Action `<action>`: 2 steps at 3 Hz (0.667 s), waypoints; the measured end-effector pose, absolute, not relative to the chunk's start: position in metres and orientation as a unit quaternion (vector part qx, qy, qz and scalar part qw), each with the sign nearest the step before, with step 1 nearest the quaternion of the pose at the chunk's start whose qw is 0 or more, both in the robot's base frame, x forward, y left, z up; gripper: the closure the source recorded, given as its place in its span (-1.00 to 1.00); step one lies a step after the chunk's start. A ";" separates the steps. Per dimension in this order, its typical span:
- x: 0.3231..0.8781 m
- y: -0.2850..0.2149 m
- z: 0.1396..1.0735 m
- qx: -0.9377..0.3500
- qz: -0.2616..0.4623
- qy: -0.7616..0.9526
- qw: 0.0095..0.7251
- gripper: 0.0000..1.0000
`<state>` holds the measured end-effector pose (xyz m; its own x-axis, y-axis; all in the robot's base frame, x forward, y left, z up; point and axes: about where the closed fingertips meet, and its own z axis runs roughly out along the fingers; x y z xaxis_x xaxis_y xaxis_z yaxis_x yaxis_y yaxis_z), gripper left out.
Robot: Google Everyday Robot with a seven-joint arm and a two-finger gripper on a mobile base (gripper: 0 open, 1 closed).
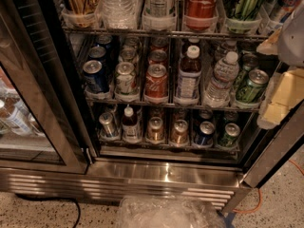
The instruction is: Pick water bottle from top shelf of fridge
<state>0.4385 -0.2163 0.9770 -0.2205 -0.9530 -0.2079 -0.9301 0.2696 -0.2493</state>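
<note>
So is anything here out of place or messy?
Inside, nothing stands out. The odd thing is crumpled clear plastic lying on the floor in front of the fridge base, with an orange cable trailing nearby. The gripper is at the right edge, beside the fridge opening.

Middle rack (166, 103), left to right: blue can (96, 76), red Coca-Cola can (156, 83), white-capped bottle of brown drink (189, 75), labelled clear bottle (221, 81), green can (251, 86). Near, on the speckled floor (285, 194): crumpled clear plastic (166, 213), black cable (71, 207) left, orange cable (256, 205) right. The gripper (280, 96) sits at the right edge.
</note>
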 end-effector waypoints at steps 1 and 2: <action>0.438 -0.216 0.977 -0.603 -0.036 0.780 0.161 -1.00; 0.430 -0.201 0.979 -0.602 0.001 0.776 0.188 -1.00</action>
<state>0.4305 -0.2012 0.9786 -0.2052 -0.9340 -0.2925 -0.9346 0.2757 -0.2249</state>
